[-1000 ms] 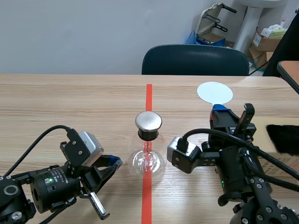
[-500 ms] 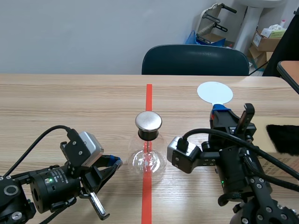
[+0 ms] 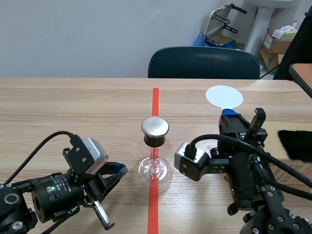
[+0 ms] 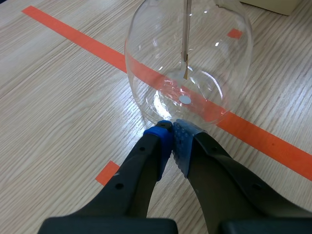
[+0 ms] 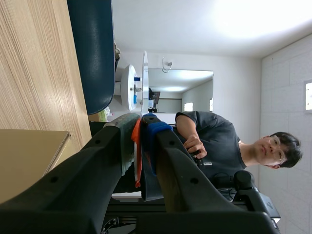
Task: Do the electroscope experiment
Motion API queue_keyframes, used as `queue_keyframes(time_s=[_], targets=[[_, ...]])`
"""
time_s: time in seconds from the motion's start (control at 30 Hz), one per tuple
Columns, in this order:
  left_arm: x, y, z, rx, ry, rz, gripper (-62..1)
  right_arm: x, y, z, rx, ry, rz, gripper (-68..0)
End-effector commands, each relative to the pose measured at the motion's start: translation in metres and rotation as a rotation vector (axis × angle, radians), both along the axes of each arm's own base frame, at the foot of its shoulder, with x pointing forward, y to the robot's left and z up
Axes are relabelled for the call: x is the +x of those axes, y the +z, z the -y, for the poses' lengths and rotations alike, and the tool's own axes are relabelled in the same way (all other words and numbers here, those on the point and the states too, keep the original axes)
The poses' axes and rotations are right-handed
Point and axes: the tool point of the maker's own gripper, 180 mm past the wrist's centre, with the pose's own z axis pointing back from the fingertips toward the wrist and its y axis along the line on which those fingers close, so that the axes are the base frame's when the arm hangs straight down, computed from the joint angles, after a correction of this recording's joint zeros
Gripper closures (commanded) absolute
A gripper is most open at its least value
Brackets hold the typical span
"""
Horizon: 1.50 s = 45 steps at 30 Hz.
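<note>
Right gripper (image 3: 230,115) clamped on disc (image 3: 224,96) (by its orange handle (image 5: 137,151)); flask (image 3: 155,165) cap (image 3: 155,126) lies left, slightly nearer; left gripper (image 4: 171,134) together, almost touching flask.

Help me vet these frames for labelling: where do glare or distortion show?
Left wrist view: white glints on the glass flask, tape line warped through it. Right wrist view: the ceiling is overexposed. Scene view: even light, soft sheen on the metal cap.

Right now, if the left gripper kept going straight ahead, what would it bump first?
The glass flask. The left gripper points its shut fingers at the flask's bottom, seemingly almost touching it.
</note>
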Motion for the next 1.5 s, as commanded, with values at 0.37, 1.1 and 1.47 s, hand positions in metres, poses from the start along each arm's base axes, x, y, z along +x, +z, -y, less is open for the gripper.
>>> queue_keyframes(time_s=[0.37, 1.1, 1.47], targets=[[-0.0005, 0.0079, 0.0071, -0.031, -0.008, 0.016, -2.7, 0.0043, 0.0115, 0.0026, -0.003, 0.000, 0.041, -1.0], [-0.0034, 0.0060, 0.0071, -0.031, -0.008, 0.008, -2.7, 0.0042, 0.0114, 0.0025, -0.003, -0.001, 0.041, -1.0], [-0.0036, 0.0059, 0.0071, -0.031, -0.008, 0.007, -2.7, 0.0028, 0.0119, -0.0071, -0.007, 0.056, 0.044, -1.0]])
